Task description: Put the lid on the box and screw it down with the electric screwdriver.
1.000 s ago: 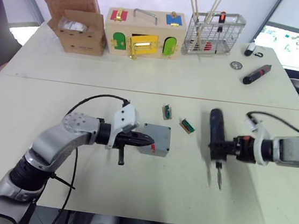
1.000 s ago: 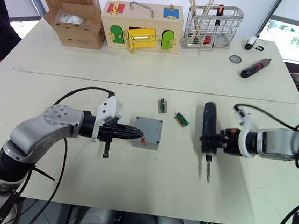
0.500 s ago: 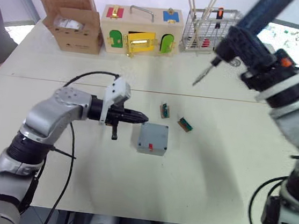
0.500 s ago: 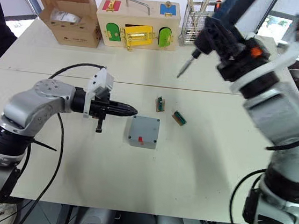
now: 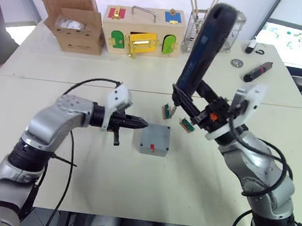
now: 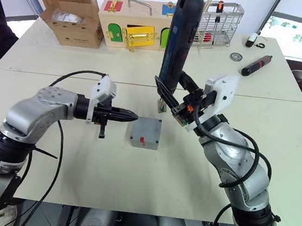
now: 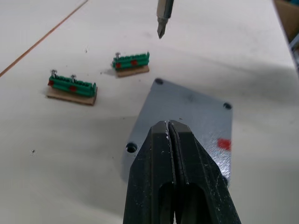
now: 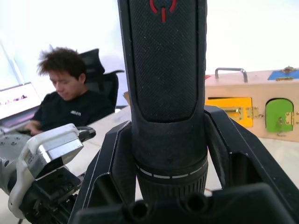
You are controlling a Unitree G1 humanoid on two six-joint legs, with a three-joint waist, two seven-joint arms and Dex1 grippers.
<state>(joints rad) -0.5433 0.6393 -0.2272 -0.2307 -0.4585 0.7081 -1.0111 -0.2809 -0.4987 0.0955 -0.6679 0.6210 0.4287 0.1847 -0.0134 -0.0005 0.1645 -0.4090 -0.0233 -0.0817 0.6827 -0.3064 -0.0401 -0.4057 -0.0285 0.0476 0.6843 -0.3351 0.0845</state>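
Note:
The small grey box rests on the near table with a red mark on its front side. The lid, a flat grey plate with corner screw holes, covers its top. My left gripper is shut on nothing, its tips just left of the box at its far corner. My right gripper is shut on the electric screwdriver. The tool stands almost upright behind the box. Its bit points down and hangs above the table just beyond the box's far edge.
Two small green terminal pieces lie just behind the box. On the far table stand a cardboard carton, a wooden latch box, a wire basket and a small black-and-red screwdriver. A seated person is beyond the table.
My right arm lifted the electric screwdriver off the table, swung it high, then brought it upright behind the box with the bit down. The left gripper drew back a little from over the box to its far left corner.

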